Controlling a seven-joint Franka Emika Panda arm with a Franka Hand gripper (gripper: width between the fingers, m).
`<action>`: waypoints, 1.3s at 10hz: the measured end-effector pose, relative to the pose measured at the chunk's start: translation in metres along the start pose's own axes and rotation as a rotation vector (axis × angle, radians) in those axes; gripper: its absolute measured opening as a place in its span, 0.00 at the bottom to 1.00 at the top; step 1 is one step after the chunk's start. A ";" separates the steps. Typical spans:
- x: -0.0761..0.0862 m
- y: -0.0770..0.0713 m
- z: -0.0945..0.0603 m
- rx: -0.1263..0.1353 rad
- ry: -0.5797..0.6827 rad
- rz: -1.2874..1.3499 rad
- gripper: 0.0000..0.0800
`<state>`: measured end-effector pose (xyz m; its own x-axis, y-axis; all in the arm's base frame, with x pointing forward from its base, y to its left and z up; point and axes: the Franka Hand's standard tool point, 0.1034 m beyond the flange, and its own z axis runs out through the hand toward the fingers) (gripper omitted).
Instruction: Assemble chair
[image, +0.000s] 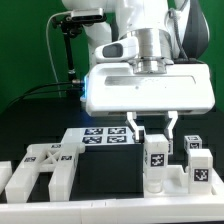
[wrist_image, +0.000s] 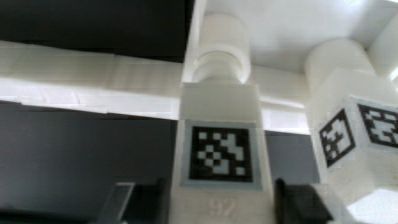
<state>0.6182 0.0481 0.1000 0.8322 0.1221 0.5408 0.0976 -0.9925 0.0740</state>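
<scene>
On the dark desk (image: 105, 168) the chair lies in separate chunky white plastic parts. Toward the exterior view's right stands an upright post (image: 155, 160), blocky and tall, with a black-and-white square tag on the face toward the camera. A second post (image: 198, 165) of the same kind stands just beside it, further to the exterior view's right, also tagged. Low white plastic shows between the two, but whether it joins them I cannot tell. Well apart, at the exterior view's left, a cross-braced panel (image: 45, 165) lies flat, its diagonal braces and open gaps plain to see.

Over the upright post hangs the hand (image: 152, 130), its two fingers closed, one on each side of the post's top. They grip the plastic. The wrist view looks along the same post (wrist_image: 222, 150), with its tag large and blurred. The second post (wrist_image: 365, 125) is beside it, and the dark fingers (wrist_image: 139, 205) stand closed on either side of the tagged face.

Behind the parts the marker board (image: 100, 135) lies flat on the desk, its tags showing under the arm's wide white housing (image: 148, 88). A white ledge (image: 100, 207) runs along the near edge. Green backdrop (image: 30, 60) fills the rear, with a black stand (image: 65, 55) before it.
</scene>
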 end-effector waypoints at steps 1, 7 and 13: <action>-0.001 0.001 0.001 -0.001 -0.004 0.002 0.36; -0.011 0.002 0.014 -0.003 -0.023 0.000 0.36; -0.011 0.002 0.014 -0.004 -0.022 -0.001 0.80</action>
<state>0.6170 0.0448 0.0826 0.8440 0.1227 0.5221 0.0963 -0.9923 0.0774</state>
